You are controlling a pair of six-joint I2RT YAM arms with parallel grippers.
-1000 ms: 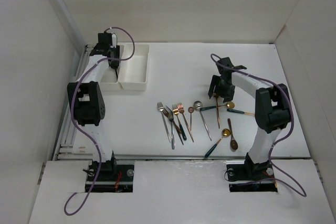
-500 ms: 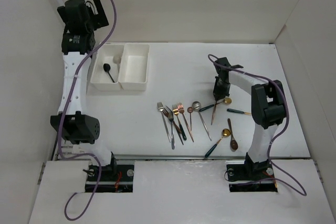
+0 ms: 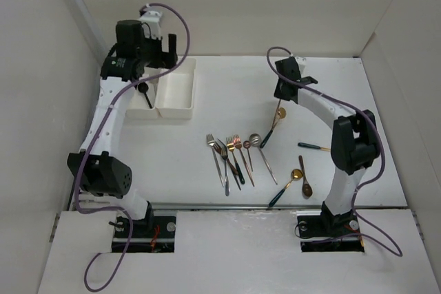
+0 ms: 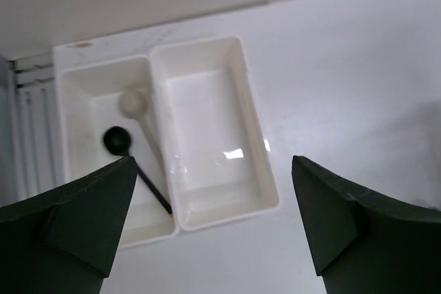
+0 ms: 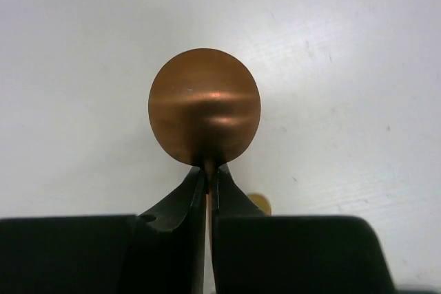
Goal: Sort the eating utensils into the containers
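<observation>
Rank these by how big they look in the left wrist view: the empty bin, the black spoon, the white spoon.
1. empty bin, by far the largest.
2. black spoon and white spoon: bowls look alike; the white handle fades into its bin, so no ranking between them.

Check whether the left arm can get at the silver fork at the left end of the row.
Probably yes: the left gripper hangs open and empty over the bins, and nothing lies between them and the silver fork.
</observation>
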